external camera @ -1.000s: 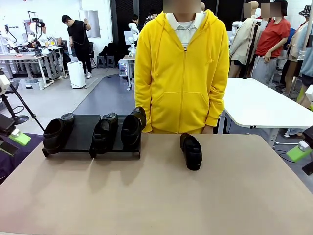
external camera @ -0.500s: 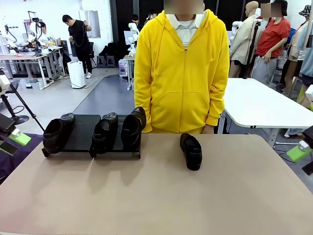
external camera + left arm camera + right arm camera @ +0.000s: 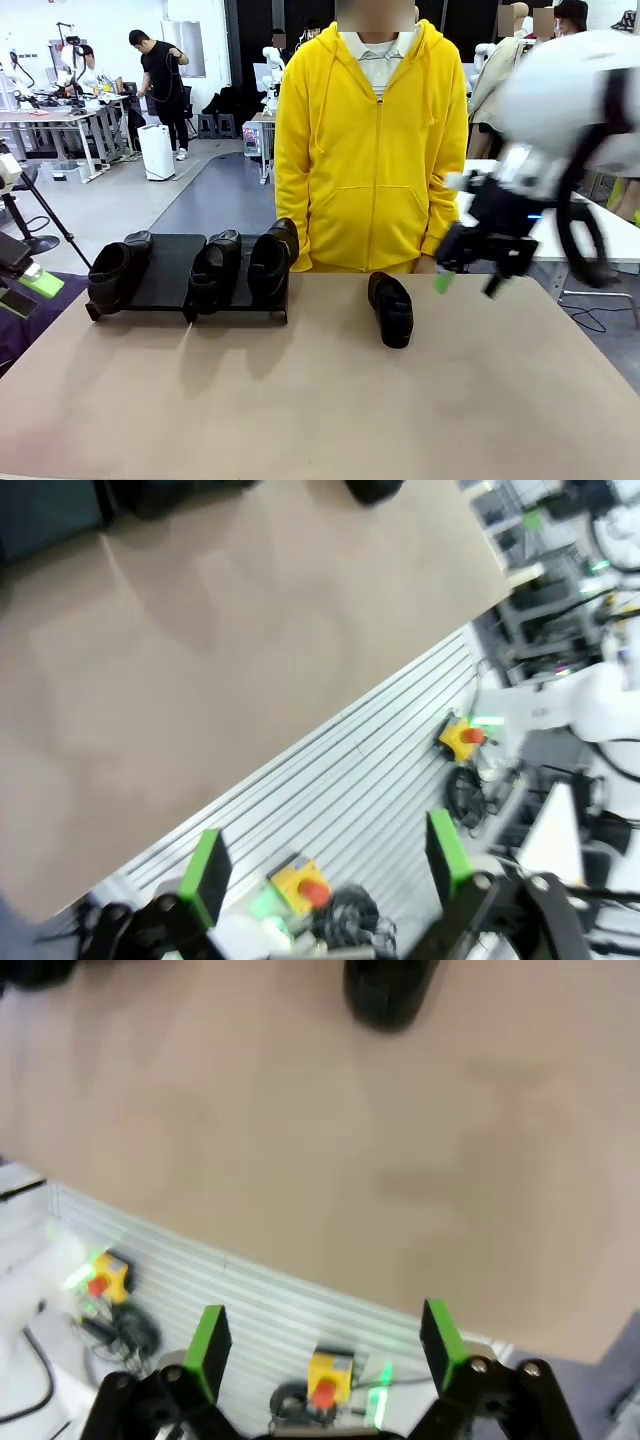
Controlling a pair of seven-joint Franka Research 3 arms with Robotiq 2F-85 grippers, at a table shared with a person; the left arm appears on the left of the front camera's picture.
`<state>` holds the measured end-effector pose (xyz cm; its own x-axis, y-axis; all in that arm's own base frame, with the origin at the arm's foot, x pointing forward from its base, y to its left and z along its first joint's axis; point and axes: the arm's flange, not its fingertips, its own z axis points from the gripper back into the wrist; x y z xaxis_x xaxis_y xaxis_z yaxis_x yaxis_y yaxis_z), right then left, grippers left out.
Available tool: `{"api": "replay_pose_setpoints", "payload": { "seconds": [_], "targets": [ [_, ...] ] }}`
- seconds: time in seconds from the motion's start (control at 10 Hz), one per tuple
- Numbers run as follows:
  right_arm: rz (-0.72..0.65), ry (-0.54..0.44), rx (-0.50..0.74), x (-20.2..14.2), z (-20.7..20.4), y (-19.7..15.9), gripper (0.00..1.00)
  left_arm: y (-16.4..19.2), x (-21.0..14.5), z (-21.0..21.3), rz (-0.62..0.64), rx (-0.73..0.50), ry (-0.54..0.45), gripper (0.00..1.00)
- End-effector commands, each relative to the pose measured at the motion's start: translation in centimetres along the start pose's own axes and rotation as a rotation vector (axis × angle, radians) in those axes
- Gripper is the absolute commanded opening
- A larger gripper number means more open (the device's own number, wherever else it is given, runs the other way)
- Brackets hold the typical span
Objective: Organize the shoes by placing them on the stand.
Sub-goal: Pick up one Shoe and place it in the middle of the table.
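1. Front view: three shoes (image 3: 190, 268) sit on the stand (image 3: 165, 270); a fourth shoe (image 3: 391, 309) lies on the table (image 3: 330, 410), well right of the stand.
2. Wrist views add yellow boxes with red buttons (image 3: 322, 1375) beyond the table edge.
3. Right gripper (image 3: 467, 270), blurred, right of the fourth shoe: jaws wide, empty.
4. Left gripper (image 3: 325, 865): jaws wide, empty.

Right arm (image 3: 575, 110) motion-blurred in front view; right gripper (image 3: 470, 262) smeared, finger outline indistinct. Left gripper (image 3: 25, 285) cut by left pic edge, one green pad visible. Lone shoe (image 3: 390, 995) cropped at top edge in right wrist view, type can't be told. Stand (image 3: 170, 270): far-left panel partly hidden behind shoes (image 3: 215, 270).
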<state>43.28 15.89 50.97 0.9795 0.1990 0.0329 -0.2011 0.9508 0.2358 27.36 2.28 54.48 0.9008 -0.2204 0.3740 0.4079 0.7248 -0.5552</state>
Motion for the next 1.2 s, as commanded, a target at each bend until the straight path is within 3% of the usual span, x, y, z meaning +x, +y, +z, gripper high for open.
{"api": "replay_pose_setpoints", "payload": {
  "seconds": [0.0,0.1,0.3,0.7,1.1],
  "targets": [
    [-0.056,0.016,-0.033,8.1,-1.7,1.3,1.00,-0.1,0.0,0.0,0.000,-0.017,-0.006,1.00],
    [-0.121,-0.088,-0.002,10.3,-3.7,2.9,1.00,-0.1,0.0,0.0,0.000,-0.017,-0.006,1.00],
    [-0.104,-0.062,-0.046,12.0,-6.2,3.8,1.00,-0.1,0.0,0.0,0.000,-0.017,-0.006,1.00],
    [-0.083,-0.047,-0.003,10.7,-5.7,2.5,1.00,-0.1,0.0,0.0,0.000,-0.017,-0.006,1.00],
    [-0.044,0.021,-0.063,18.0,-11.7,1.4,1.00,-0.1,0.0,0.0,0.000,-0.017,-0.006,1.00]
  ]
}}
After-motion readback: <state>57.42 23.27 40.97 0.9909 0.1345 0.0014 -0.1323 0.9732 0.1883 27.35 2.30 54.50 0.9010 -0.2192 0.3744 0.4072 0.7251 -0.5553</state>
